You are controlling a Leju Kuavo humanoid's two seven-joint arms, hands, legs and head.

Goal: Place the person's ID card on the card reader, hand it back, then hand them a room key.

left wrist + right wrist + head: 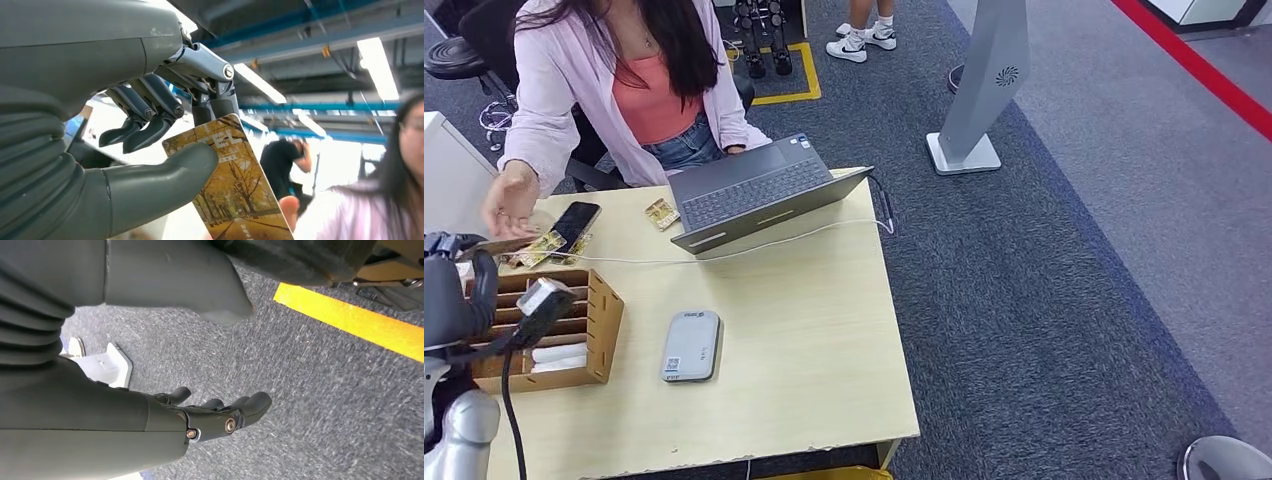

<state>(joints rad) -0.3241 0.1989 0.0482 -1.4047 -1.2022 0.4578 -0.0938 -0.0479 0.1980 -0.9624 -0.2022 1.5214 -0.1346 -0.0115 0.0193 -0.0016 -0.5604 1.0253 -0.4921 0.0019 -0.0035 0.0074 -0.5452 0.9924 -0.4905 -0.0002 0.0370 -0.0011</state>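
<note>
My left hand point(150, 130) pinches a hotel room key card point(235, 190) printed with autumn trees, thumb on its face and fingers behind it. From the head view this hand point(452, 262) is raised at the table's far left, with the card's edge point(502, 245) pointing at the person. The person's open hand point(510, 203) hovers just above the card, and a fingertip point(289, 206) is close to its lower edge. The grey card reader point(691, 345) lies flat on the table with nothing on it. My right hand point(220, 415) hangs over the carpet, fingers apart and holding nothing.
A wooden slotted box point(596, 330) stands under my left arm. A black phone point(574, 224) and loose gold cards point(661, 213) lie near the person. An open laptop point(759, 190) with a white cable sits at the table's far side. A grey stand point(984, 90) is on the carpet.
</note>
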